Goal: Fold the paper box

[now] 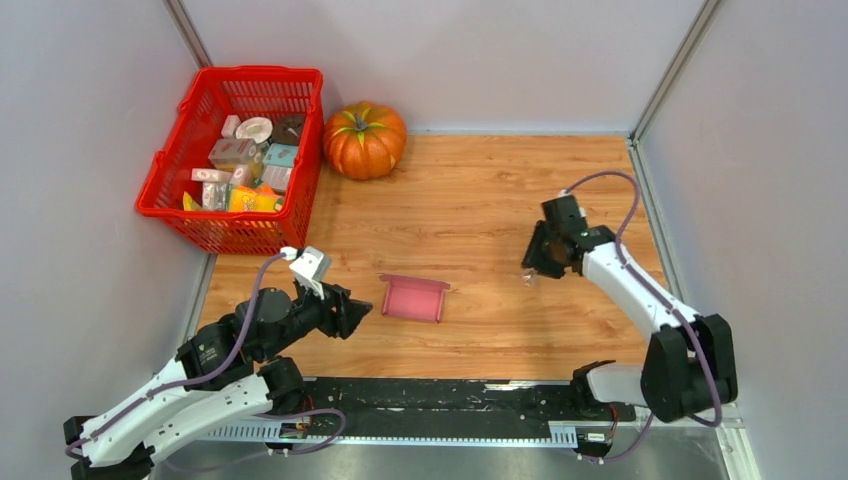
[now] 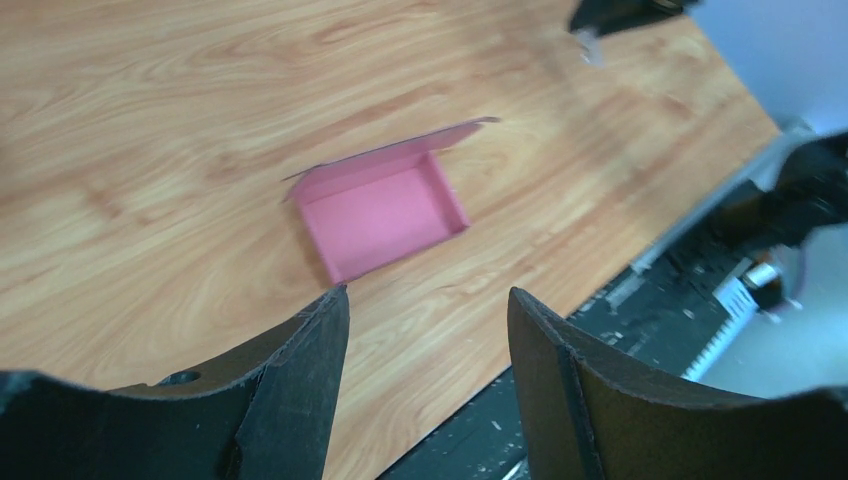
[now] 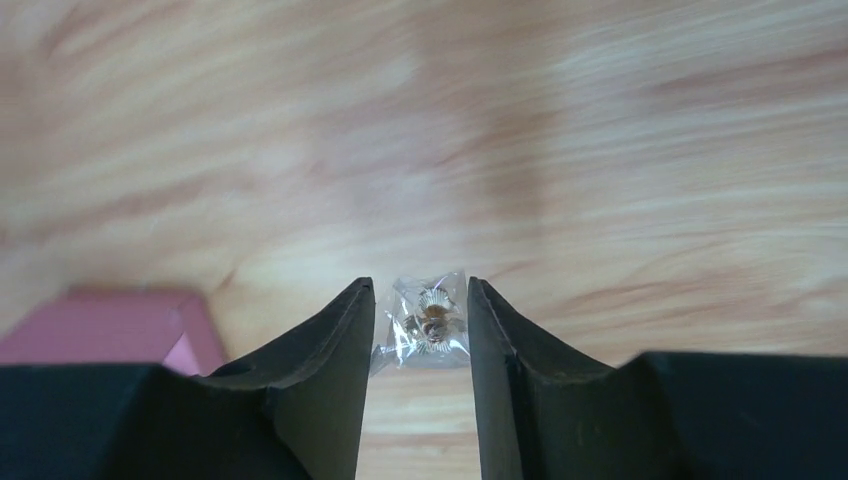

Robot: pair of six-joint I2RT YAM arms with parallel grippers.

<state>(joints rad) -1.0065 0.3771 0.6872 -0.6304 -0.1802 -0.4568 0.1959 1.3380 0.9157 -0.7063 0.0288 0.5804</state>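
The paper box (image 1: 413,298) is a small pink card tray with raised sides and one flap standing up, lying on the wooden table. It also shows in the left wrist view (image 2: 380,205) and at the lower left of the right wrist view (image 3: 100,325). My left gripper (image 1: 360,312) is open and empty just left of the box, jaws wide apart (image 2: 428,295). My right gripper (image 1: 535,265) hovers to the right of the box, its jaws (image 3: 420,285) shut on a small clear plastic packet (image 3: 428,320) with a brown item inside.
A red basket (image 1: 160,185) full of small packages stands at the back left, with an orange pumpkin (image 1: 364,139) beside it. Grey walls enclose the table on the left, back and right. A black rail (image 1: 440,400) runs along the near edge.
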